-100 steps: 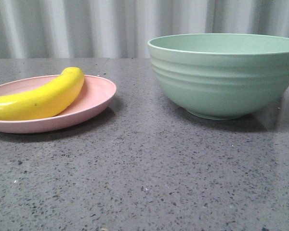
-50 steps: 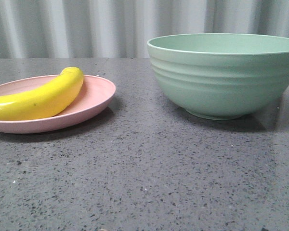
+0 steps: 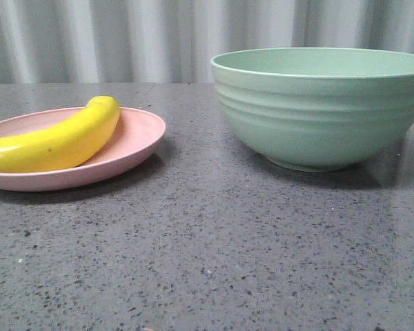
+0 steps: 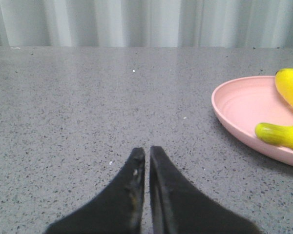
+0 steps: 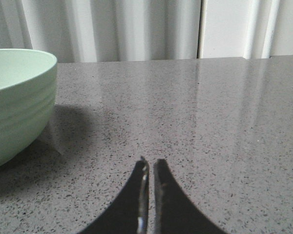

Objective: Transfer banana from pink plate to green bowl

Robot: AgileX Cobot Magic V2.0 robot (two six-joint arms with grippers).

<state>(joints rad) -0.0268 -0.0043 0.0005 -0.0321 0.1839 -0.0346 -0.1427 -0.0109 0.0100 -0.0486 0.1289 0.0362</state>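
Observation:
The yellow banana (image 3: 58, 140) lies on the pink plate (image 3: 136, 141) at the left of the table. The green bowl (image 3: 321, 110) stands upright at the right. Neither gripper shows in the front view. In the left wrist view my left gripper (image 4: 147, 151) is shut and empty, low over bare table, well apart from the plate (image 4: 241, 109) and the banana (image 4: 282, 135). In the right wrist view my right gripper (image 5: 151, 163) is shut and empty over bare table, apart from the bowl (image 5: 17, 105).
The table (image 3: 207, 255) is a grey speckled stone top. A pale pleated curtain (image 3: 159, 38) hangs behind its far edge.

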